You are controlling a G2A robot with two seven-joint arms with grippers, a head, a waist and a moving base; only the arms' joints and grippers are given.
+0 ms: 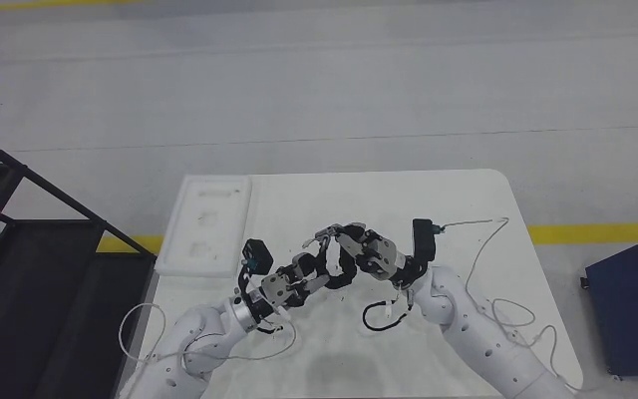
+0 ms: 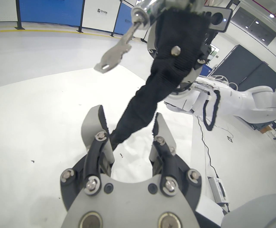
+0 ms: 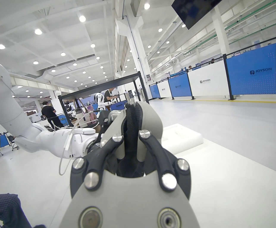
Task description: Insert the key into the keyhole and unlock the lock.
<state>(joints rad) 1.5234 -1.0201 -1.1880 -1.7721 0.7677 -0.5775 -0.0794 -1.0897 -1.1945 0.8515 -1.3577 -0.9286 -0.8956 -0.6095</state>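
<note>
Key (image 2: 113,56) in lock (image 2: 141,13) within right pincer (image 3: 132,105), white foam tray (image 1: 211,224) well aside.

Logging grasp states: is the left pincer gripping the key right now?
No, the left pincer stands open and apart from the key, which juts from the lock farther off.

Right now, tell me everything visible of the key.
The key is flat silvery metal, with a slotted hole in its bow. Its blade tip sits in the round end of the lock, held in the right gripper. It sticks out slanted, bow free; the open left gripper does not touch it.
</note>
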